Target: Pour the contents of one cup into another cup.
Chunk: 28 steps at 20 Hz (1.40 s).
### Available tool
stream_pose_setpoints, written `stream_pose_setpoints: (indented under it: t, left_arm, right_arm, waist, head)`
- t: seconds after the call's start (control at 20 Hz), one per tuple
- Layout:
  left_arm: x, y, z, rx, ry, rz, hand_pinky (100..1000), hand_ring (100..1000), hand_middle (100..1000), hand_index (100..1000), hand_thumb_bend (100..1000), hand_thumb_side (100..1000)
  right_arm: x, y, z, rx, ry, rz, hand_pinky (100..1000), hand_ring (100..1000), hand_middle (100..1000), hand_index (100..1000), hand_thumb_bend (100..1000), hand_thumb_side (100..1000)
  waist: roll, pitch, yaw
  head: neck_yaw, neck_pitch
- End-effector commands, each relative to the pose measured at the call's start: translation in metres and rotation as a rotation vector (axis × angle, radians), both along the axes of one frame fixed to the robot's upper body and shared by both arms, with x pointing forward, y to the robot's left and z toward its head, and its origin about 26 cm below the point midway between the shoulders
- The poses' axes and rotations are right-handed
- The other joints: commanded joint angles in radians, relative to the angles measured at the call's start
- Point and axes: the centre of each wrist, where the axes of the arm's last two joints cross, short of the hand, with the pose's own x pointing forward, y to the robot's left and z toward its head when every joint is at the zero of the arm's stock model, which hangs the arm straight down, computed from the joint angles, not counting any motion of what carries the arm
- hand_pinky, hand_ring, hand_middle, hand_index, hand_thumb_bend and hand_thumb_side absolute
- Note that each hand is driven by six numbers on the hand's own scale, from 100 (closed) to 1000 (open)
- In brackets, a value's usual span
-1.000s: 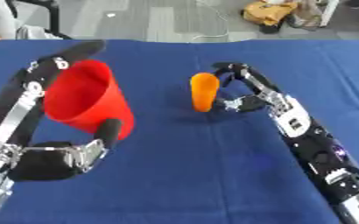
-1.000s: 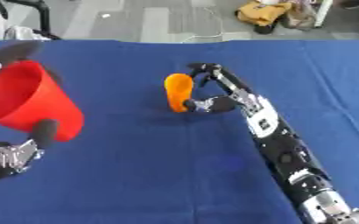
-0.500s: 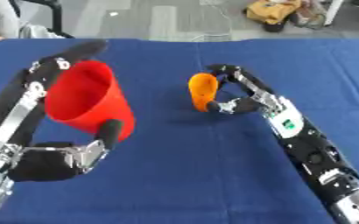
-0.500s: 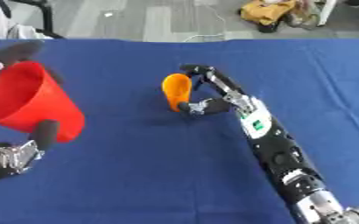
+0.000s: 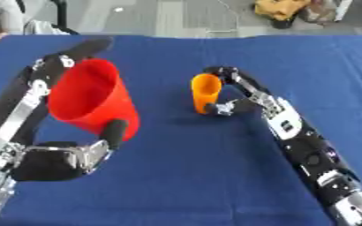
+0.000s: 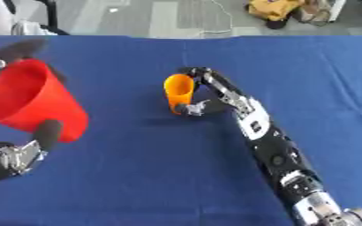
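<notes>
A large red cup (image 5: 91,101) is held up off the blue table (image 5: 184,176) at the left, tilted with its mouth toward the upper left. My left hand (image 5: 68,152) is shut on it, thumb across its lower wall and fingers behind its rim. A small orange cup (image 5: 205,92) stands upright near the table's middle. My right hand (image 5: 232,95) is against its right side, fingers curled over its rim and thumb at its base. What is inside either cup cannot be seen.
The blue cloth covers the whole table. Beyond the far edge lies grey floor with a yellow-brown bag (image 5: 280,6) and chair legs (image 5: 57,9). My right forearm (image 5: 307,150) runs diagonally across the table's right half.
My right hand has shifted a little left and closed in round the orange cup, which moved slightly left with it. The red cup stays held in my left hand.
</notes>
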Motion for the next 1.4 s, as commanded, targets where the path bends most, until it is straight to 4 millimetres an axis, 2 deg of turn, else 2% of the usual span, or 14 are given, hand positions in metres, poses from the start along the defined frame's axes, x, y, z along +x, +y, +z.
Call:
stream_pose_setpoints:
  t: [0.05, 0.75, 0.9, 1.05, 1.25, 1.4]
  left_arm:
    - [-0.003, -0.002, 0.009, 0.002, -0.035, -0.017, 171, 245, 511, 951, 100, 358]
    - [-0.004, -0.008, 0.013, 0.003, -0.046, -0.044, 171, 244, 506, 952, 100, 357]
    - [-0.004, -0.009, 0.013, 0.005, -0.046, -0.045, 171, 244, 506, 952, 100, 358]
    - [-0.004, -0.009, 0.013, 0.006, -0.046, -0.047, 171, 244, 506, 952, 100, 358]
    - [-0.004, -0.009, 0.013, 0.009, -0.043, -0.046, 172, 247, 506, 952, 100, 358]
    - [-0.004, -0.009, 0.013, 0.009, -0.043, -0.046, 173, 248, 506, 952, 100, 359]
  right_arm:
    - [0.005, 0.002, 0.013, -0.006, -0.029, 0.005, 588, 815, 623, 903, 673, 619]
    - [0.010, 0.017, 0.018, 0.011, -0.022, 0.013, 576, 802, 599, 887, 672, 621]
    - [0.010, 0.020, 0.018, 0.009, -0.022, 0.019, 564, 772, 564, 867, 665, 621]
    - [0.010, 0.023, 0.017, 0.001, -0.019, 0.027, 510, 670, 490, 834, 635, 598]
    - [0.010, 0.024, 0.015, -0.007, -0.018, 0.038, 426, 538, 413, 795, 568, 484]
    - [0.009, 0.023, 0.014, -0.009, -0.018, 0.042, 324, 424, 369, 757, 340, 318]
  waist:
    - [0.002, -0.011, 0.004]
    - [0.005, 0.014, 0.024]
    - [0.005, 0.015, 0.025]
    - [0.004, 0.016, 0.025]
    - [0.003, 0.014, 0.021]
    - [0.003, 0.012, 0.017]
  head:
    - [0.001, -0.007]
    - [0.000, -0.013]
    - [0.001, -0.013]
    - [0.002, -0.013]
    - [0.003, -0.014]
    - [0.003, -0.015]
